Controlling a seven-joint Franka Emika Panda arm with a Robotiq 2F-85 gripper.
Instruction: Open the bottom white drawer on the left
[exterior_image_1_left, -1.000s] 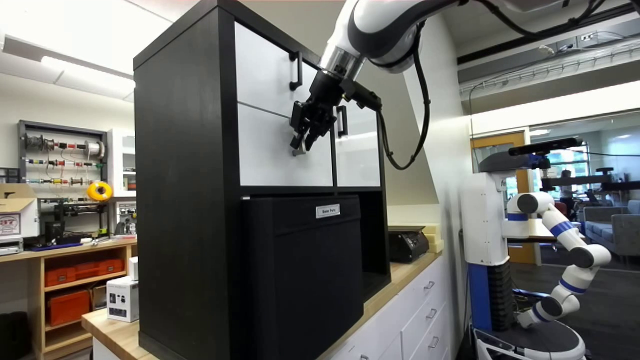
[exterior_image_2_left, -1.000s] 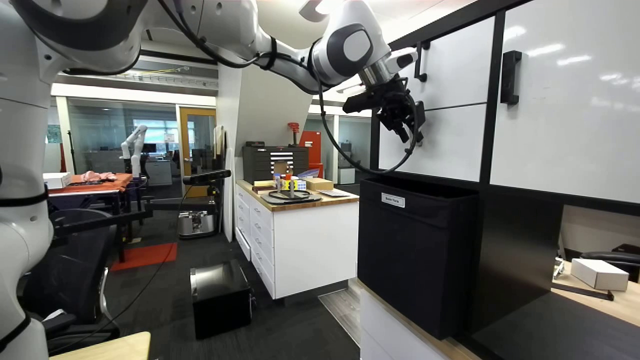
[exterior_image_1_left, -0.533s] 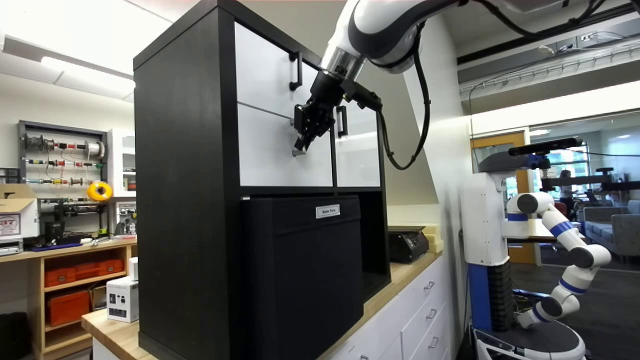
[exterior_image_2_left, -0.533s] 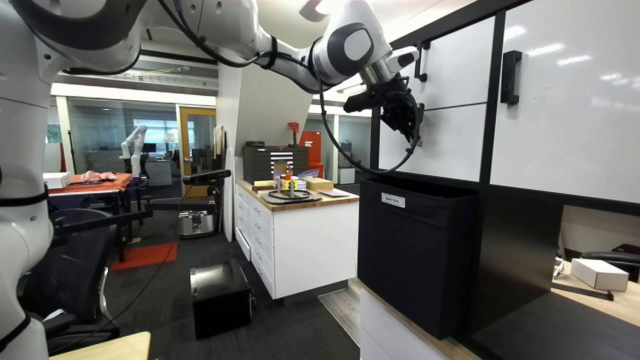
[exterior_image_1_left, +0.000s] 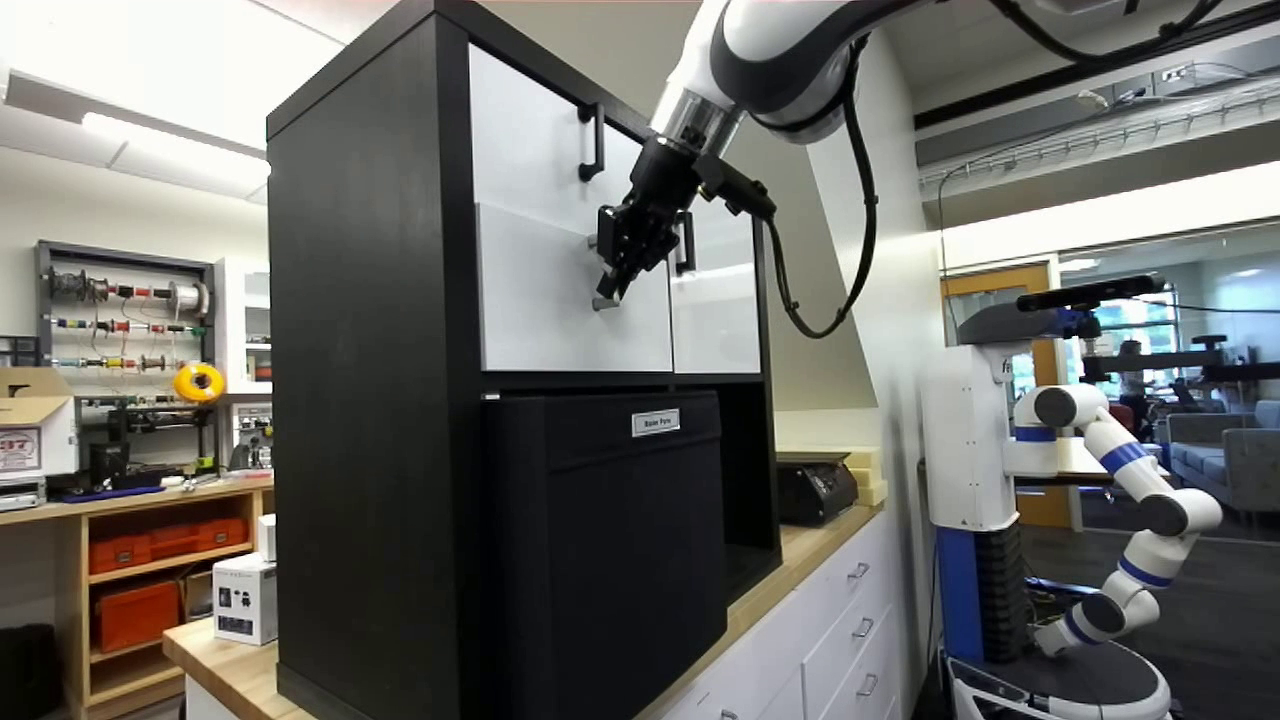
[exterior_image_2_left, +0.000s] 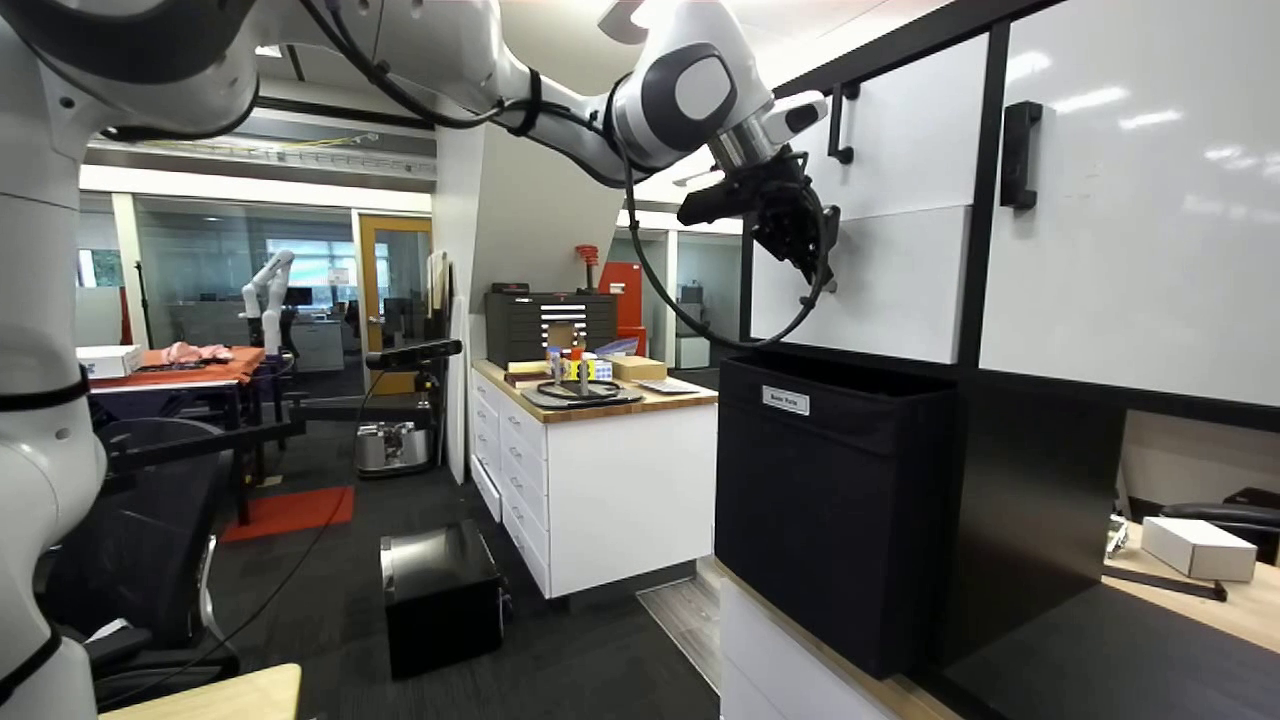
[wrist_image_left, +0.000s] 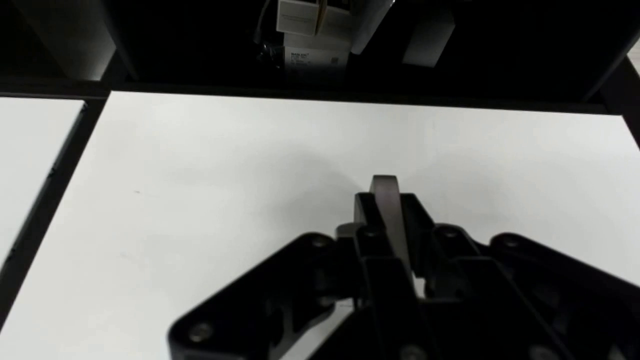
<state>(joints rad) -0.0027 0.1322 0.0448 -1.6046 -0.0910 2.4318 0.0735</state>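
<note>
At the left of the black cabinet (exterior_image_1_left: 360, 350), just below an upper white front (exterior_image_1_left: 525, 135) with a black handle (exterior_image_1_left: 598, 145), is the bottom white drawer (exterior_image_1_left: 535, 310), standing out a little from the cabinet in both exterior views. The gripper (wrist_image_left: 389, 220) is near the middle of that drawer, pinching the grey handle (wrist_image_left: 385, 186): in the wrist view its dark fingers (wrist_image_left: 367, 210) lie one on each side of the bar, against it. The arm (exterior_image_2_left: 690, 100) slants down toward the drawer, and a black cable (exterior_image_1_left: 869, 215) hangs in a loop beside the gripper. To the right of the drawer is a taller white panel (exterior_image_2_left: 1150, 250) with its own dark handle (exterior_image_2_left: 1020, 155). Under the drawer, a black bin (exterior_image_1_left: 620, 540) with a small pale label (exterior_image_1_left: 655, 422) juts out from the cabinet. In the wrist view, white boxes (wrist_image_left: 315, 60) show in a dark space past the drawer's edge. A small carton (exterior_image_1_left: 245, 598) sits on the wooden counter (exterior_image_1_left: 215, 665) by the cabinet's side.
</note>
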